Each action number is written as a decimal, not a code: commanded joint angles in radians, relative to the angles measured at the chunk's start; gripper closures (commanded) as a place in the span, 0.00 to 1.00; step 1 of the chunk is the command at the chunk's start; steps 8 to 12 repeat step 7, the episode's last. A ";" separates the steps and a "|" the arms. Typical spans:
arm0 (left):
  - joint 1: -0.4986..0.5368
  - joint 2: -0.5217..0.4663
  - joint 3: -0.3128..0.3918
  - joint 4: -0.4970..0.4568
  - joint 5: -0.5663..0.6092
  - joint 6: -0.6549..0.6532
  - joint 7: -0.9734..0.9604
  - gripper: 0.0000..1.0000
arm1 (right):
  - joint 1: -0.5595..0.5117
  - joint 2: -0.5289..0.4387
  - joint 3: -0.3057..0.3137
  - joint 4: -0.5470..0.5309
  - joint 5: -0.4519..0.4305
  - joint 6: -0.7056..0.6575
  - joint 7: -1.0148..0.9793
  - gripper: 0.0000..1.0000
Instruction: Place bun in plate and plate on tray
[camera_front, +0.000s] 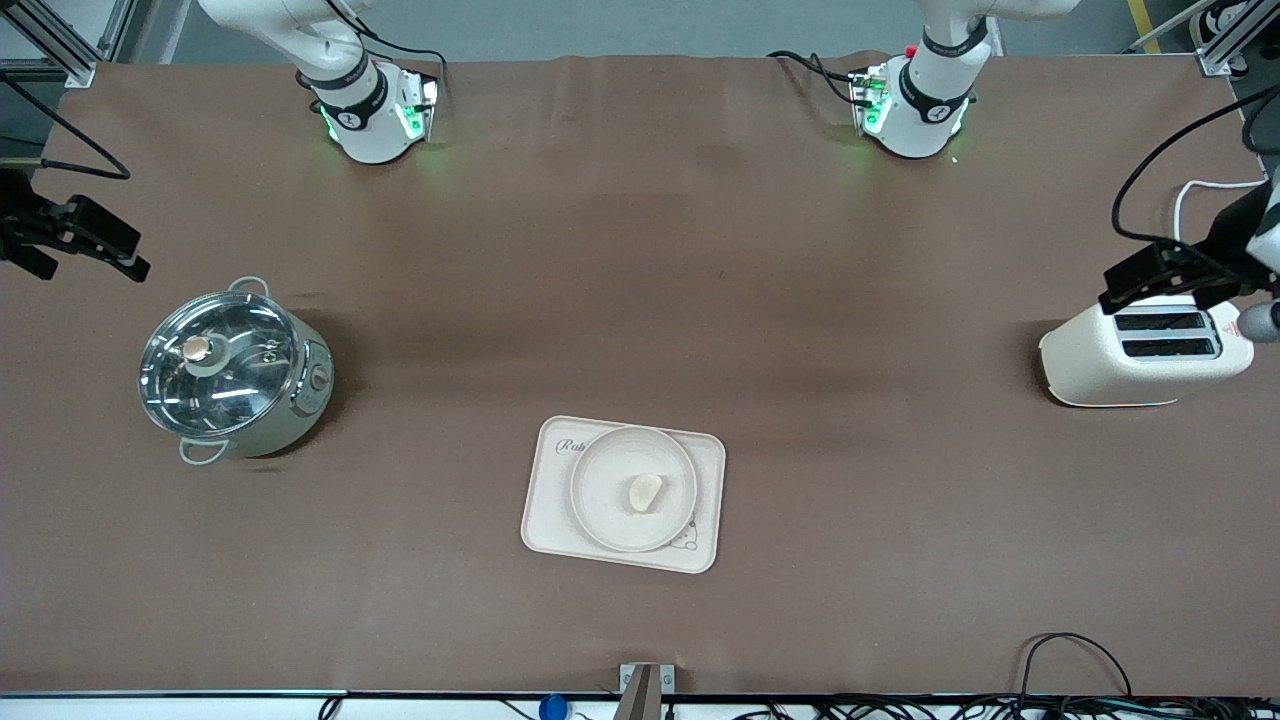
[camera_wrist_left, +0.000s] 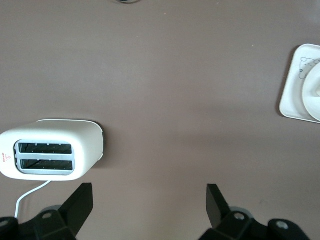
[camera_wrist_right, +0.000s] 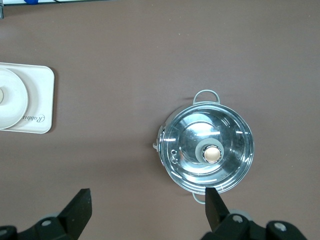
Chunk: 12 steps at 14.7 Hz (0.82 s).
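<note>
At the frame's left edge the right hand waits spread and empty above the lidded steel pot; lower centre, the small pale cream bun lies in the round speckled cream plate on the cream rectangular tray on the brown bench, roughly midway between hands; the left hand, also spread and empty, hangs over the white toaster.

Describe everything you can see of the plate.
The plate is a round, shallow, cream-white dish with a raised rim, ceramic by its look. It lies flat on the tray, covering most of it and part of the lettering. The bun, a small pale lump, rests near its middle. Nothing else touches it. The left tool hangs open near the toaster, the right tool open near the pot, both away from it.
</note>
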<state>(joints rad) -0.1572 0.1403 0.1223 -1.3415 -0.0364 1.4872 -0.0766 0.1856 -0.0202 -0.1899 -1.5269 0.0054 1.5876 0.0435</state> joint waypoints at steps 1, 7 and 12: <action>0.099 -0.088 -0.096 -0.088 0.000 -0.007 0.001 0.00 | -0.011 0.003 0.009 0.014 -0.019 -0.014 -0.001 0.00; 0.168 -0.105 -0.179 -0.100 0.006 -0.008 -0.006 0.00 | -0.009 0.003 0.009 0.016 -0.019 -0.012 -0.001 0.00; 0.168 -0.105 -0.179 -0.100 0.006 -0.008 -0.006 0.00 | -0.009 0.003 0.009 0.016 -0.019 -0.012 -0.001 0.00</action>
